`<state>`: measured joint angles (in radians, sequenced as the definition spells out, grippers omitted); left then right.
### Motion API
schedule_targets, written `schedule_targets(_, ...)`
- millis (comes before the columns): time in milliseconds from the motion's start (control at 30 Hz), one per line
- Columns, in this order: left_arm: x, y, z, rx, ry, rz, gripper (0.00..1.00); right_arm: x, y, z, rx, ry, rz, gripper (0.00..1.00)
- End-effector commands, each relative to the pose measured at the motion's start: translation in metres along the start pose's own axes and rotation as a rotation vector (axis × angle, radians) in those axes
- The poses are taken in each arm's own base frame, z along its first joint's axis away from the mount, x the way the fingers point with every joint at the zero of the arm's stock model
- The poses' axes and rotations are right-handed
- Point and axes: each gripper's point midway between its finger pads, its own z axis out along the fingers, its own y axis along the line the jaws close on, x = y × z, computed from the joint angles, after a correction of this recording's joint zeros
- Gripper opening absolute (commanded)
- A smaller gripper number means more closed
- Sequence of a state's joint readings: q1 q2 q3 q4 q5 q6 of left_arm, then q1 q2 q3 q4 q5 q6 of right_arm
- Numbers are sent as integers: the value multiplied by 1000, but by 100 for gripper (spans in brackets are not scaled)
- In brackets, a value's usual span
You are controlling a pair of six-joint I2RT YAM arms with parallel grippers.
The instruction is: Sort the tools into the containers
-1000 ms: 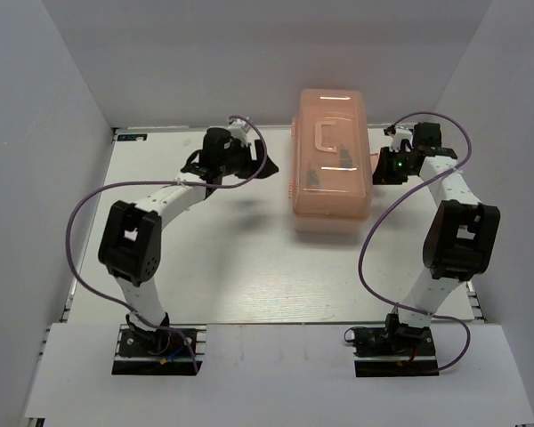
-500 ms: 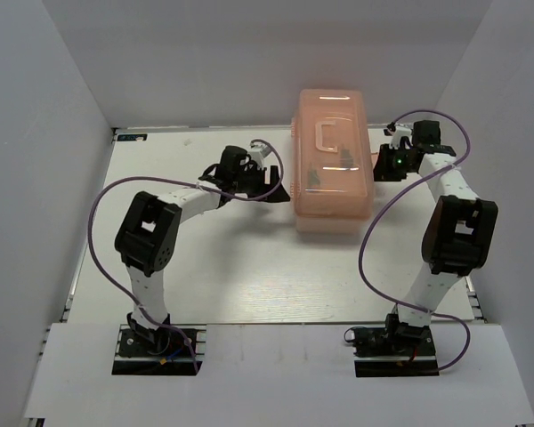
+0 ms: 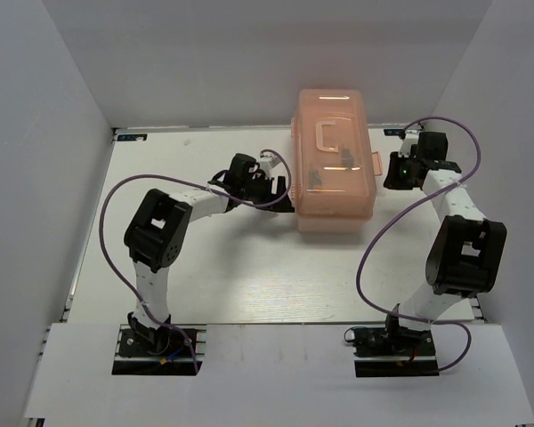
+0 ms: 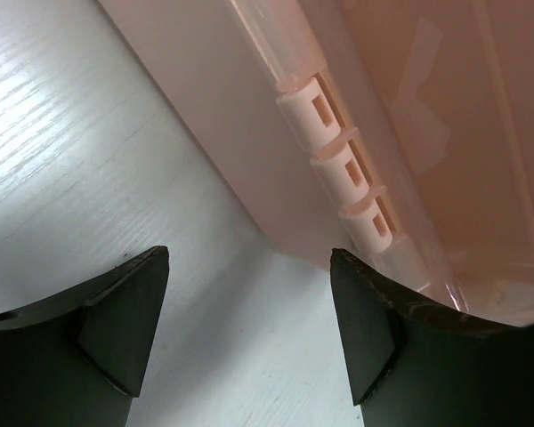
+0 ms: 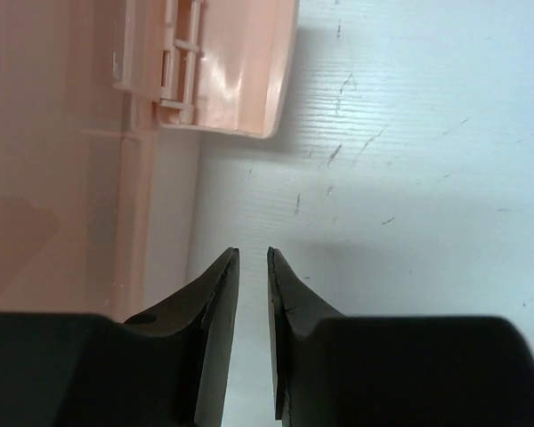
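Opening the pink toolbox well, I think, meant holding it steady at the far side of the tabletop while lifting its latch gently. The left jaws stood wide apart and empty beside the hinge. The right jaws were almost together, holding nothing, near the latch. The lid was shut, and dark tools showed dimly inside.

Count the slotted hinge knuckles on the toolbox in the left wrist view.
3, in a row along the toolbox edge: upper knuckle, middle knuckle, lower knuckle. More may lie outside the frame.
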<state>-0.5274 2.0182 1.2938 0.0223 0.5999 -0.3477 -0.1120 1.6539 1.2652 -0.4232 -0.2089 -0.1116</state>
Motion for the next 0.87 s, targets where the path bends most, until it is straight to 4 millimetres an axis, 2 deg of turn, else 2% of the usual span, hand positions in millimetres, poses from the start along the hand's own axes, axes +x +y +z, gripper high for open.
schedule_targets(0, -24, -20, -25, -30, -81, 48, 83, -18, -9, -13, 42, -76, -15, 26)
schedule_targets(100, -13, -1, -46, -159, -93, 16, 83, -15, -8, -23, 37, -75, -23, 27)
schedule_targets(167, -13, -3, -70, -226, -129, 47, 83, -11, -5, -29, 19, -73, -24, 31)
schedule_targets(200, -10, -3, -79, -247, -134, 46, 83, -8, -2, -41, 12, -72, -42, 34)
schedule_targets(233, -12, -11, -96, -263, -162, 72, 86, -4, 2, -43, -8, -66, -49, 39)
schedule_targets(267, -14, -10, -106, -301, -181, 82, 87, -2, 3, -47, -10, -70, -54, 42)
schedule_targets(300, -15, -11, -116, -323, -193, 103, 92, -4, 8, -63, -12, -92, -73, 50)
schedule_targets(333, -11, -11, -124, -348, -190, 97, 96, 7, 12, -63, -25, -75, -78, 61)
schedule_targets(367, -23, -18, -142, -377, -239, 137, 100, 4, 18, -73, -36, -108, -95, 65)
schedule_targets(400, -22, -19, -149, -394, -240, 134, 100, 19, 20, -74, -37, -105, -91, 66)
schedule_targets(433, -25, -20, -155, -409, -253, 150, 100, 17, 24, -85, -31, -143, -96, 68)
schedule_targets(467, -27, -19, -162, -438, -268, 151, 100, 17, 23, -86, -18, -168, -76, 90)
schedule_targets(500, -29, -16, -169, -457, -276, 158, 100, 29, 24, -83, -16, -160, -64, 90)
schedule_targets(533, -33, -20, -176, -467, -284, 170, 100, 28, 28, -94, -7, -211, -36, 90)
schedule_targets(600, -41, -26, -183, -473, -299, 187, 100, 39, 30, -95, -7, -207, -10, 90)
schedule_targets(633, -42, -26, -185, -476, -295, 200, 100, 38, 33, -106, -3, -239, -6, 90)
schedule_targets(667, -40, -26, -186, -480, -281, 195, 100, 48, 35, -104, -6, -223, 11, 90)
schedule_targets(733, -48, -32, -192, -479, -293, 228, 100, 53, 44, -112, -40, -243, 4, 90)
schedule_targets(767, -48, -34, -198, -488, -301, 229, 100, 65, 46, -108, -50, -222, 3, 90)
schedule_targets(833, -51, -37, -203, -489, -310, 269, 100, 73, 52, -107, -81, -219, 2, 90)
